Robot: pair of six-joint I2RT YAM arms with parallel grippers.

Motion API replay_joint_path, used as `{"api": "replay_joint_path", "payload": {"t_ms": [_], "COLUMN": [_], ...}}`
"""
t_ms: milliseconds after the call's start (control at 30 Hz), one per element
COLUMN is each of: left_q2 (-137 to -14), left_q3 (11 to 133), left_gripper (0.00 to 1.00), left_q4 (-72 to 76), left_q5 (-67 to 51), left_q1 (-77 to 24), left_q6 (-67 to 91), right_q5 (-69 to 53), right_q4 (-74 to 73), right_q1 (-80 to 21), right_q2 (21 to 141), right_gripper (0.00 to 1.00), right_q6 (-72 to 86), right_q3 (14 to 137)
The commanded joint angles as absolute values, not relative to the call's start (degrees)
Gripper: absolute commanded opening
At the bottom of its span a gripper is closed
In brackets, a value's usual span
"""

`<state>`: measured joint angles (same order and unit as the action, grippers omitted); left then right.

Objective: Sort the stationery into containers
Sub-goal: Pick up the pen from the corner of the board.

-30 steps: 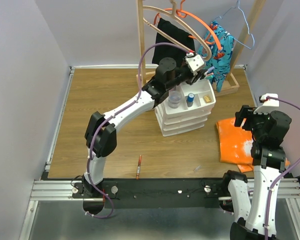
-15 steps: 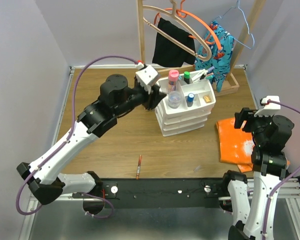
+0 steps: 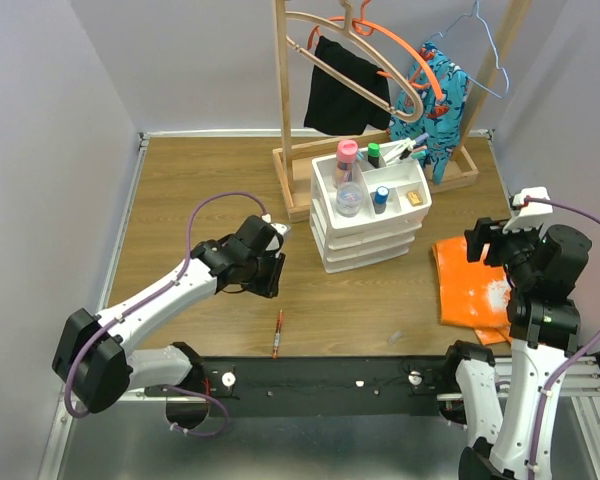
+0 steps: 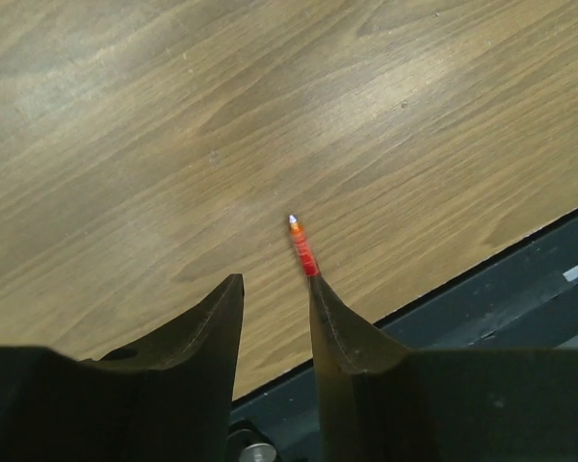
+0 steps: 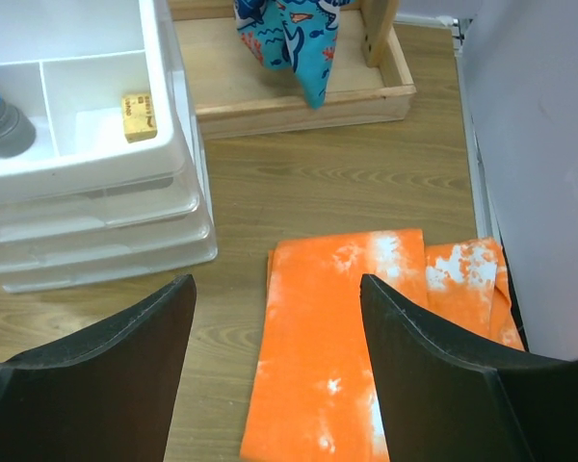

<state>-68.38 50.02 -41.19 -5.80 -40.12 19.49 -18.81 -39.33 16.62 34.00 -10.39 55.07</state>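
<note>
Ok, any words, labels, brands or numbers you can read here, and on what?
No readable text in any view.
Tan block in the organiser tray: any print too small to read.
Red pen: no legible marking.
Pink-capped bottle, blue-capped bottle: any labels too blurred.

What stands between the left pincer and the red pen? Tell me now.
Nothing visible does. The left pincer hangs over the wooden table, jaws apart and empty; the red pen lies just ahead of it.
</note>
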Motion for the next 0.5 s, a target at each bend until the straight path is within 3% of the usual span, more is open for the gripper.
{"api": "replay_joint_path", "payload": {"t_ms": [0,467], "left_q2": [-72.6,-73.6], "left_q3": [49.0,39.8], "left_gripper": [0.44,0.48], "left_q4": [-42.1,-37.4], "left_q5": [-10.1,-14.1], "left_q1": [-39.6,-45.1], "left_q6": [26.8,33.1], "right_q5": [-21.9,-25.3], "right_q4": [-43.2,-41.0], "right_q1": [17.1,17.1], "right_q2": [34.6,37.9], "right_gripper": [0.77,0.77], "right_q6": [-15.0,-18.3], "right_q3": [57.7,57.5]}}
